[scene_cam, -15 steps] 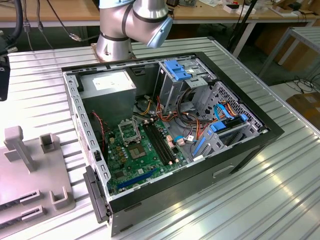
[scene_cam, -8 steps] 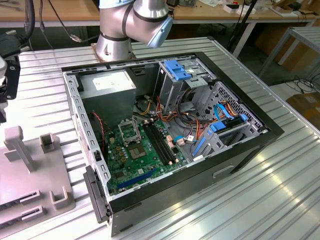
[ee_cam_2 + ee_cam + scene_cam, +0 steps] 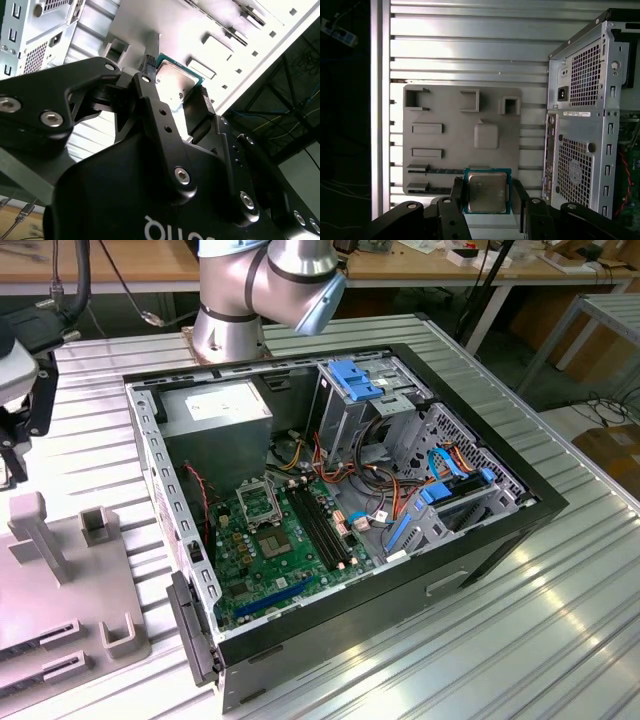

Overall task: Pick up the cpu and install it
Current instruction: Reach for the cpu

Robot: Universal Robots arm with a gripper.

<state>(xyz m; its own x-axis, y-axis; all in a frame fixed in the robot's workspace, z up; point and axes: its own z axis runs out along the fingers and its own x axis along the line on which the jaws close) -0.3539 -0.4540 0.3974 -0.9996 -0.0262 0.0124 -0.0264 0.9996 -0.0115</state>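
Presently:

- **Gripper** (image 3: 488, 201): black, two fingers (image 3: 458, 196) closed against opposite sides of the cpu (image 3: 487, 191), pinching it. The silver-grey top faces the first wrist camera. The green border is free along the two edges the fingers do not cover.
- **Position of the cpu:** held in the air over the near edge of the grey fixture plate (image 3: 450, 112), with nothing else touching it. It also shows between the fingers in the second wrist view (image 3: 176, 81).
- **Slatted metal table** (image 3: 470, 47): a bare strip lies between the plate and the computer case (image 3: 582, 145).
- **Exterior view:** the case (image 3: 470, 565) lies open-sided. Inside it, the green motherboard (image 3: 262, 570) is exposed.
- **Socket frame** (image 3: 258, 502): sits beside the memory slots (image 3: 322, 525), with loose cables (image 3: 375, 475) past the slots.
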